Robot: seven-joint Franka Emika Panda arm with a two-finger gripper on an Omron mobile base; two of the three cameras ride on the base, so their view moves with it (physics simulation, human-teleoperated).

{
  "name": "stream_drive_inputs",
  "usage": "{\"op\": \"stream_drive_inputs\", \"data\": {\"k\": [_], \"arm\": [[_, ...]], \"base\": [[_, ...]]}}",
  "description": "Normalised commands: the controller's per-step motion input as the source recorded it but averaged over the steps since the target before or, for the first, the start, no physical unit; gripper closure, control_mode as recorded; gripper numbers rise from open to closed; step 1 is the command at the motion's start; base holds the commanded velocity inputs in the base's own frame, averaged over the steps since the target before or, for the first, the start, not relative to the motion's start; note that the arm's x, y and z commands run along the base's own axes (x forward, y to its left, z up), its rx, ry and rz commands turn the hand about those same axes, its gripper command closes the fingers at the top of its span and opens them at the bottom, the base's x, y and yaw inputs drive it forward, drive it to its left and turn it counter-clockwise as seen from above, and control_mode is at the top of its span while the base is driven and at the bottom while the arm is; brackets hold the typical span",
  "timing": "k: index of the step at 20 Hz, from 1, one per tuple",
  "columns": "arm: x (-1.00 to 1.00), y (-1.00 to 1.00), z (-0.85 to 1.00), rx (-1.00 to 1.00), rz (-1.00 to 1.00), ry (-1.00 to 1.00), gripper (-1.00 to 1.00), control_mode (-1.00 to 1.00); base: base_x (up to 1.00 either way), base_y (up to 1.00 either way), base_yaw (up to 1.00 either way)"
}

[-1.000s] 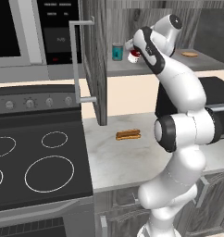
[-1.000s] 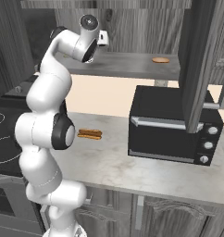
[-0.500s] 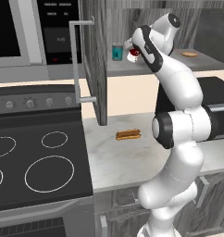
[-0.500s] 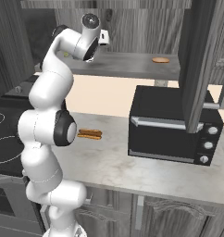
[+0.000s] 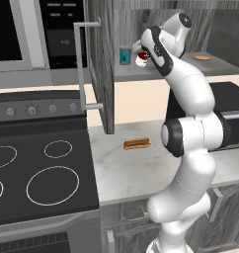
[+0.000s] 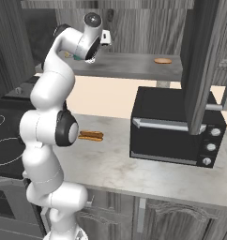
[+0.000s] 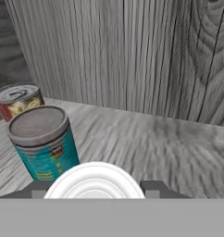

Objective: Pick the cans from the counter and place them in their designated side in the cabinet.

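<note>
Cans first: you have the red can with the white band [image 5: 140, 60] pinched in the gripper [image 5: 139, 58], lifted over the cabinet shelf [image 5: 156, 72] near its left end. In the hand view its white top [image 7: 93, 181] sits right below the camera with a dark fingertip [image 7: 153, 187] on each side, so the gripper is clamped across the can's body rather than pressed together on nothing.

The teal can [image 5: 125, 55] already stands upright on the shelf, close to the open cabinet door [image 5: 100, 66] with its bar handle. In the hand view a further can with a red and yellow label [image 7: 17, 100] stands just beside the teal one [image 7: 42, 143], toward the back wall. That cluster marks this end of the shelf as the side for cans; the flat round item [image 5: 203, 58] lies well apart at the shelf's right end.

Whether the held can's base is touching the shelf you cannot tell. My reading is that you are at the placing step, with the release not yet made. Bring the can down clear of the teal can, since a nudge could tip it.

On the table [image 5: 131, 168] below, the hot dog [image 5: 137, 144] lies alone, and the black oven [image 6: 174, 125] stands toward the right end.
</note>
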Motion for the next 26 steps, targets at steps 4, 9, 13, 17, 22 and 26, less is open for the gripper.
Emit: {"op": "stream_drive_inputs", "data": {"k": [4,9,13,17,22,26], "arm": [[0.1,0.06,-0.14,0.0,0.0,0.02,1.0,-1.0],[0.1,0.03,-0.15,0.0,0.0,0.01,1.0,-1.0],[0.06,0.02,-0.2,0.0,0.0,0.0,1.0,-1.0],[0.04,0.02,-0.23,0.0,0.0,0.0,1.0,-1.0],[0.0,0.03,-0.24,0.0,0.0,0.0,1.0,-1.0],[0.0,0.04,-0.25,0.0,0.0,0.0,1.0,-1.0]], "base": [[0.0,0.0,0.0],[0.0,0.0,0.0],[0.0,0.0,0.0],[0.0,0.0,0.0],[0.0,0.0,0.0],[0.0,0.0,0.0]]}}
